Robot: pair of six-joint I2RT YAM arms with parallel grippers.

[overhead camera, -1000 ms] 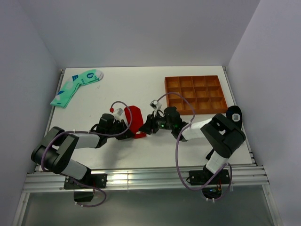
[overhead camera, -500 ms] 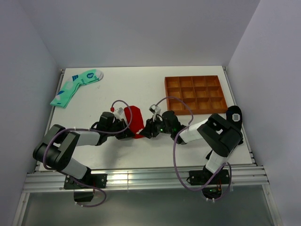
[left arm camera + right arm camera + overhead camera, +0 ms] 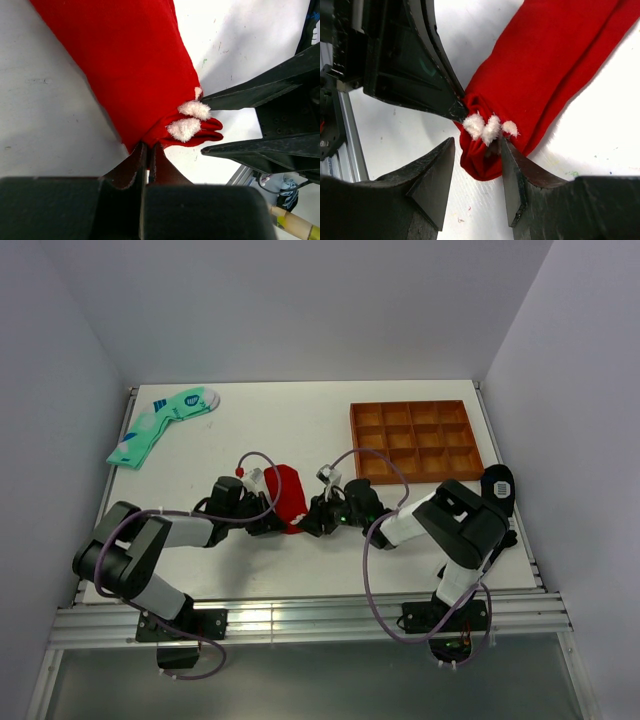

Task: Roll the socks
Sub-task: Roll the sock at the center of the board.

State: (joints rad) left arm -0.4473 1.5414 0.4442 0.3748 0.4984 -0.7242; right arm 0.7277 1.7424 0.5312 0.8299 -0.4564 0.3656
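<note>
The socks lay near the middle of the bench. My left tool was clamped on their bunched end. My right tool stood apart, astride it. From above, both tools hid that end, and the layers could not be counted.

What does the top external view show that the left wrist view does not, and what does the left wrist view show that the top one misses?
Only the top external view: the mint-green sock at the far left, the brown tray at the far right, and the black sock just below that tray. Only the left wrist view: the left gripper with its jaws pinched shut on the socks, and the white fluffy tufts at that end. Both: the red socks, with the right gripper closing in on the same end.
</note>
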